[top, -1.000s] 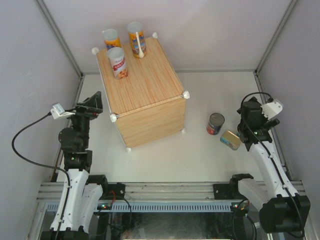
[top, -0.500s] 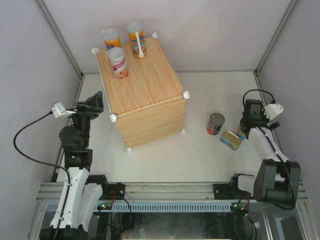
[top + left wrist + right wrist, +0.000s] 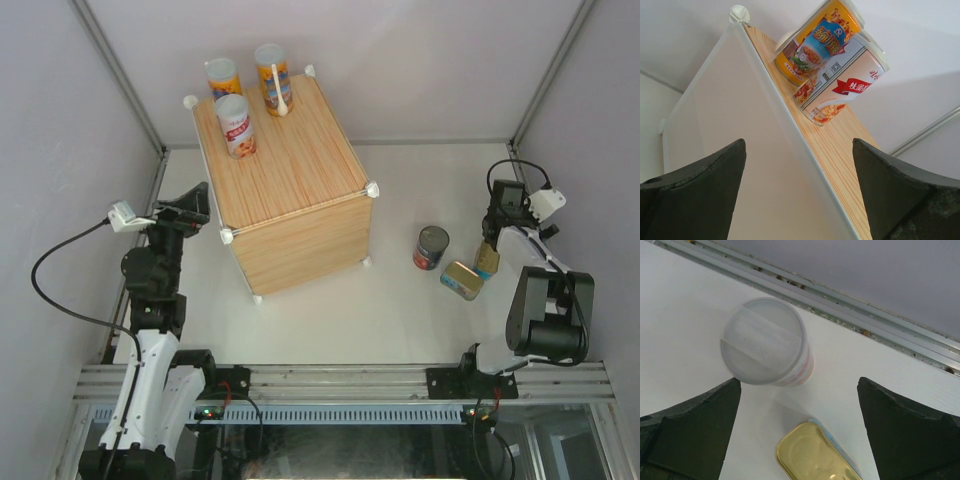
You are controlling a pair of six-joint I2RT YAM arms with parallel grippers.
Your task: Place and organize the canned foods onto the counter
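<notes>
The counter (image 3: 290, 165) is a wood-grain cube with white ball corners. Three tall cans (image 3: 238, 125) stand on its far left corner. Two of them (image 3: 840, 82) show in the left wrist view above the counter's pale side panel (image 3: 725, 130). My left gripper (image 3: 188, 212) is open and empty beside the counter's left side. On the table at the right stand a dark tomato can (image 3: 431, 247), a flat gold tin (image 3: 461, 280) and a pale-lidded tall can (image 3: 765, 340) partly under my right arm. My right gripper (image 3: 494, 236) is open above the tall can and the gold tin (image 3: 815, 452).
Grey walls close in the white table on three sides. A metal rail (image 3: 880, 322) runs along the right wall close behind the tall can. The arm bases and a rail (image 3: 340, 385) line the near edge.
My right arm has reached forward and come down, so the gripper now hangs over the tall can and tin. The left arm has barely shifted.
</notes>
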